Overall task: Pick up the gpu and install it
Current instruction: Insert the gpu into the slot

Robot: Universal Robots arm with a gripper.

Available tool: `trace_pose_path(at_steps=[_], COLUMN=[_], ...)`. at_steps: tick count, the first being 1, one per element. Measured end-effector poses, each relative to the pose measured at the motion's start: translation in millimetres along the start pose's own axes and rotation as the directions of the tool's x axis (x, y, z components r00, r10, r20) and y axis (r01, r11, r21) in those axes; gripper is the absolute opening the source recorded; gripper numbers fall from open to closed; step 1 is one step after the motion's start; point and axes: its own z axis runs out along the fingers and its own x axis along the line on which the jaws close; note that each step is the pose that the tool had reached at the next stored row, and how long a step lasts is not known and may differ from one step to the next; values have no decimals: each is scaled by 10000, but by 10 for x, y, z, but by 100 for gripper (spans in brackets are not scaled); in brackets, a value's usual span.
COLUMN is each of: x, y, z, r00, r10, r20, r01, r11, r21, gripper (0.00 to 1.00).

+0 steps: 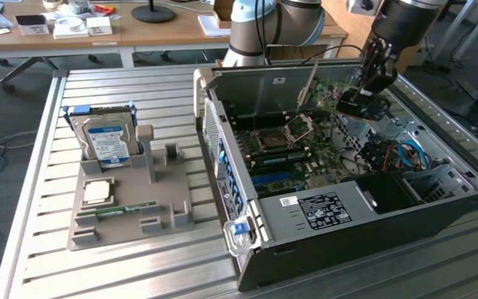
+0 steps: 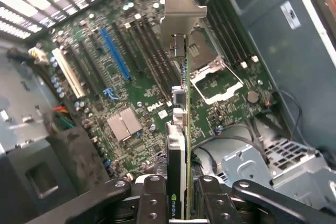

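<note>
End effector (image 2: 181, 199) with the gpu (image 2: 181, 22) in its grip above the motherboard (image 2: 152, 106)

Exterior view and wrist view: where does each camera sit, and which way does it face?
Exterior view: off the arm, raised above the table, looking down into the open computer case; the arm shows, carrying the gpu over the case.
Wrist view: on the wrist, looking along the jaws, shut on the gpu, down at the motherboard.
Shared: the gpu and the motherboard.
</note>
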Motion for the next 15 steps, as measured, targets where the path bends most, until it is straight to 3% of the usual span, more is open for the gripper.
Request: trace_pose_path(at_steps=[7, 11, 15], x=[0, 0, 0], y=[0, 0, 0], z=[3, 6, 8], r00=[9940, 9847, 9713], r10=[-1091, -1738, -2376], r20=[-45, -71, -96], r01=[1091, 1738, 2376], r11=[9940, 9848, 9714], r21=[-13, -23, -36], gripper=[27, 27, 27])
